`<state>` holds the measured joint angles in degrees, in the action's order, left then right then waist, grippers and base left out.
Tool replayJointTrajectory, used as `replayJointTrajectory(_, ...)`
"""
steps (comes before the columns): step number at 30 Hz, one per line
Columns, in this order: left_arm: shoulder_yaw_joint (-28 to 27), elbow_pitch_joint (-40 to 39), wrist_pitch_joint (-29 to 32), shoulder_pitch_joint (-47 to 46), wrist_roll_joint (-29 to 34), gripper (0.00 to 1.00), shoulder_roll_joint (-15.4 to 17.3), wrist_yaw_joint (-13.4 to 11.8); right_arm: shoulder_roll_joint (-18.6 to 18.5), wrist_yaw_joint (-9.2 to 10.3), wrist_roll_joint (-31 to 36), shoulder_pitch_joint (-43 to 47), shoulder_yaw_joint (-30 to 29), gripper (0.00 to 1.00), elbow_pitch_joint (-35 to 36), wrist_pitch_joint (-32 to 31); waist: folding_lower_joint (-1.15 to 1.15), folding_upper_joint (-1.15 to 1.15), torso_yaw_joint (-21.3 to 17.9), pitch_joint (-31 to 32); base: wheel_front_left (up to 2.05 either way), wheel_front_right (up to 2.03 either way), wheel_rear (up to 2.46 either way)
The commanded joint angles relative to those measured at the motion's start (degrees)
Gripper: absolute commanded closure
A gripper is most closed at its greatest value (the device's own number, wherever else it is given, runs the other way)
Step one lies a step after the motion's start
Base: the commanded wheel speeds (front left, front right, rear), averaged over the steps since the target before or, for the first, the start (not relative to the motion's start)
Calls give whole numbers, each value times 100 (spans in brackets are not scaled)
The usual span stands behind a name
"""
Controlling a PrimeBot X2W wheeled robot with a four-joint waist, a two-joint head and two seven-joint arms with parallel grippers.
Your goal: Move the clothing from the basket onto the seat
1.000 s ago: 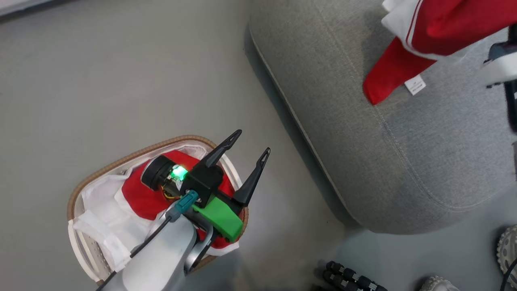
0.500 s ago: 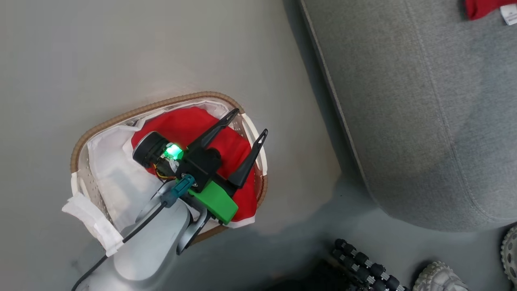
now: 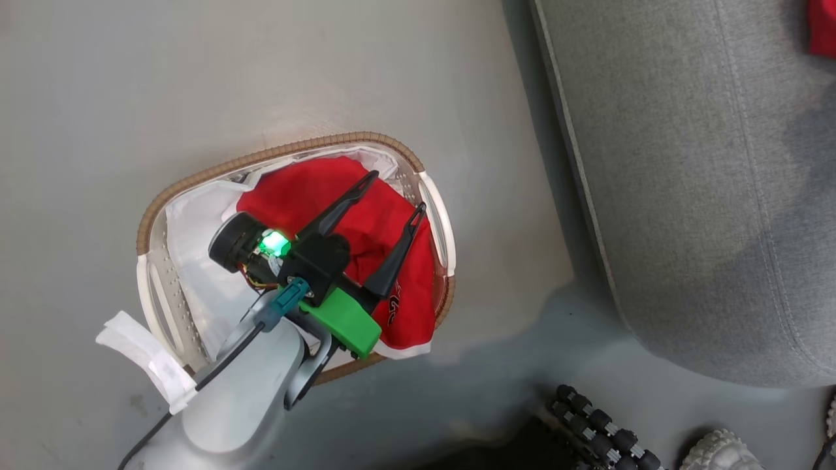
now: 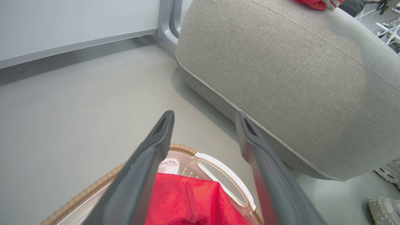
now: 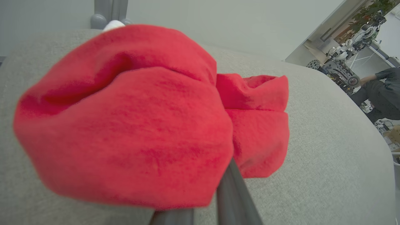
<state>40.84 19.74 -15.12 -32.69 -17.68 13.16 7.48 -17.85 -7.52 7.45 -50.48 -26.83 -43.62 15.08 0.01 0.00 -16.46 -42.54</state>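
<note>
In the basket point(image 3: 326, 141) on the grey floor lies a red garment point(image 3: 313, 196), crumpled against white clothing point(image 3: 196, 222), with some lettering showing on its near fold. It fills the half of the basket nearer the seat point(image 3: 686, 196). I cannot tell whether it is one piece or several bunched together. The left gripper point(image 3: 397, 191) hangs directly above it, its two dark fingers spread wide with nothing between them. Judging by the left wrist view, they are clear of the fabric.

Over at the seat, the right gripper point(image 5: 215, 197) is clamped on a second red garment point(image 5: 125, 118), with the cloth balled round its fingertips. The right wrist view does not settle whether the bundle rests on the grey cushion or hangs just above it. A sliver of red also shows on the cushion at the top right corner of the head view.

By my reading the task is roughly halfway. One piece is at the seat but not yet let go, and the load in the basket is not yet gripped. What is left is to release on the right, then close the left fingers on the red cloth below and carry it across.

The count is one basket, one seat and two grippers. There are at least two red garments, one at each place. One person point(image 5: 384, 90) is at the far right of the right wrist view, well apart from the seat.
</note>
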Motion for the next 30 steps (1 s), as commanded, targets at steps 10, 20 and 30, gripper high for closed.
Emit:
replayJointTrajectory(10,-151,193,-5,268,-99,0,-114,2,262,6,30,722,-218,0,279,13,-1,0,28,570,0,0,0)
replayJointTrajectory(20,-576,244,-5,633,11,0,-247,2,589,6,-66,1496,109,0,829,13,-1,0,197,1243,0,0,0)
replayJointTrajectory(30,-1735,199,-4,1114,394,0,-557,-58,960,5,-525,2016,1333,0,1506,13,-1,0,540,1803,0,0,0)
